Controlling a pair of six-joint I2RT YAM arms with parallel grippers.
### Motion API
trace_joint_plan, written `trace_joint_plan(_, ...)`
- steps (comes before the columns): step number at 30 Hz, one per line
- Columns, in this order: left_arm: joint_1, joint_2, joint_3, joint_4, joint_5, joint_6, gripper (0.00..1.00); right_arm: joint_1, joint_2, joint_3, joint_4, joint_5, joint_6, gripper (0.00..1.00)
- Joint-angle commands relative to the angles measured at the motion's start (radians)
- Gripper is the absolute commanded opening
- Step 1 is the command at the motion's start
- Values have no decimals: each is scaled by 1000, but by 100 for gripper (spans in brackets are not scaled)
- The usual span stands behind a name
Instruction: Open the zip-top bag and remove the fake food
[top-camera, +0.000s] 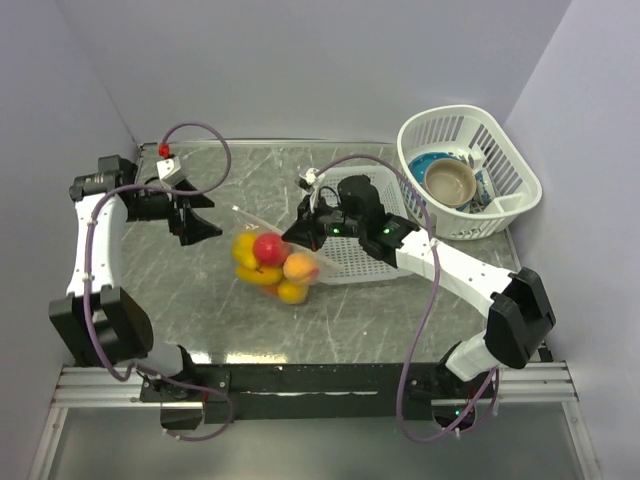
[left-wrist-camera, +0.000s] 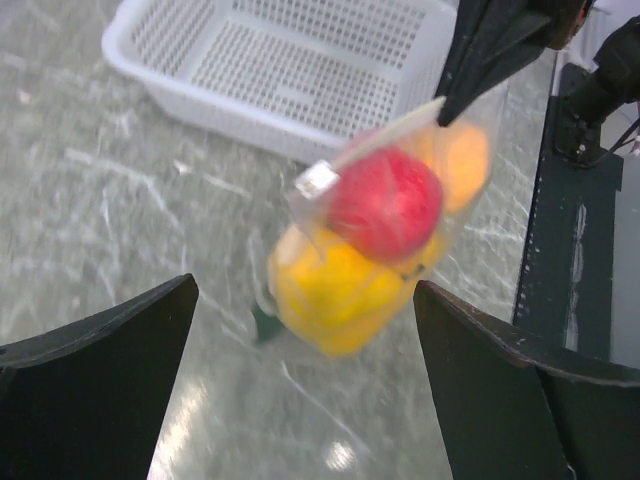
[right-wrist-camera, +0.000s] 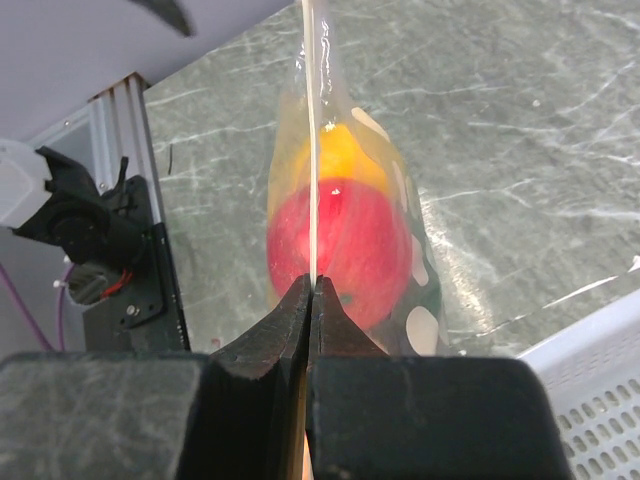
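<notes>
While our right gripper (right-wrist-camera: 312, 292) is pinched tight on the zip strip (right-wrist-camera: 312, 150), the zip-top bag (top-camera: 272, 262) hangs near the centre of the table (top-camera: 200, 300), fake food (left-wrist-camera: 385, 205) inside. Our left gripper (top-camera: 207, 216) gapes wide at the bag's 9 o'clock, holding nothing. That thin pinch could slip under the load, or the left could catch both walls together. We read no lettering.
</notes>
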Motion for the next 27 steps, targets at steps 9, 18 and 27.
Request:
trace_joint_plan(9, -13, -6, -138, -68, 236, 330, 96, 39, -57, 63, -29, -30, 3, 0)
trace_joint_plan(18, -61, 8, -152, -67, 263, 336, 90, 60, -48, 94, -33, -31, 8, 0)
trace_joint_plan(27, -71, 5, -121, -68, 268, 315, 59, 66, -57, 91, -32, -4, -3, 0)
